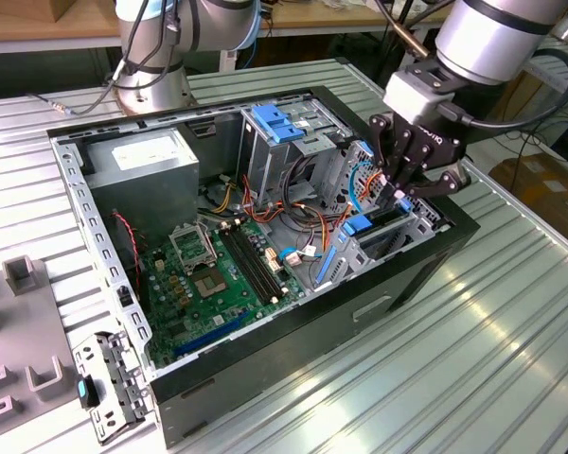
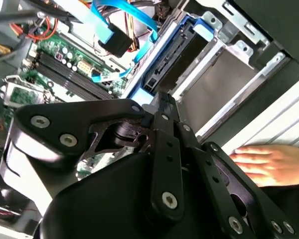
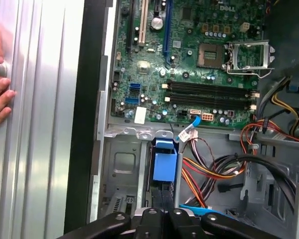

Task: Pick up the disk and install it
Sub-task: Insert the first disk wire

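The disk [image 1: 359, 225] stands on edge in the drive cage [image 1: 412, 227] at the open computer case's corner, on the exterior view's right. Its blue rail end [image 3: 164, 167] and dark connector edge [image 2: 169, 59] face up out of the bay. My gripper [image 1: 399, 193] hangs straight above it, fingers pointing down. In both wrist views the fingers meet in the middle, shut, and the tips [image 2: 162, 97] rest at the disk's upper edge. The fingertips [image 3: 162, 213] sit right over the dark edge, and the disk's label is hidden inside the bay.
Loose orange and black cables [image 3: 209, 172] and a blue data cable [image 2: 107, 30] lie beside the cage. The motherboard [image 1: 218, 274] covers part of the case floor, with a grey power supply [image 1: 151, 156] behind it. A person's hand [image 2: 264, 162] rests on the table [image 1: 473, 350] beside the case.
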Available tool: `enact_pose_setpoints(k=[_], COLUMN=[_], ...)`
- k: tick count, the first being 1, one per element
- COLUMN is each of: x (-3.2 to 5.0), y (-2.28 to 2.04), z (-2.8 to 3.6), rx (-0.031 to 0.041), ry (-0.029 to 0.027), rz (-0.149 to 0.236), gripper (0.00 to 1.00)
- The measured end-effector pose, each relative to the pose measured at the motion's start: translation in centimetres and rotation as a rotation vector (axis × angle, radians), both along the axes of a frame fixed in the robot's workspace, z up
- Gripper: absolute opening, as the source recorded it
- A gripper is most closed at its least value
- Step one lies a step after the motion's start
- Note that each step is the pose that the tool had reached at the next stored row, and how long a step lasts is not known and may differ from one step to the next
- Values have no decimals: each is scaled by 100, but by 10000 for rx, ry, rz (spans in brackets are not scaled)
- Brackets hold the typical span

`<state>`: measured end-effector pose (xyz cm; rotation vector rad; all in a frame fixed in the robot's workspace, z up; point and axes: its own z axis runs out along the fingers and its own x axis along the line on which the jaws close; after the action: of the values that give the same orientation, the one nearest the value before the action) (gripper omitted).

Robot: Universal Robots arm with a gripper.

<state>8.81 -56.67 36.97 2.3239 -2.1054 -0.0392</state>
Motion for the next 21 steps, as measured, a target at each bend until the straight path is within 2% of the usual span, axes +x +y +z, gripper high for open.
enact_pose_setpoints(k=[1, 4, 6, 9, 13, 18, 21], x=[10, 50, 86, 230, 371, 509, 554], y=[0, 8, 15, 37, 58, 79, 92], z=[4, 57, 56, 58, 58, 58, 58], rx=[-1, -1, 0, -5, -5, -5, -4], ry=[5, 78, 81, 82, 83, 84, 84], rz=[26, 252, 311, 366, 427, 504, 562], gripper=[11, 11, 11, 11, 11, 11, 11])
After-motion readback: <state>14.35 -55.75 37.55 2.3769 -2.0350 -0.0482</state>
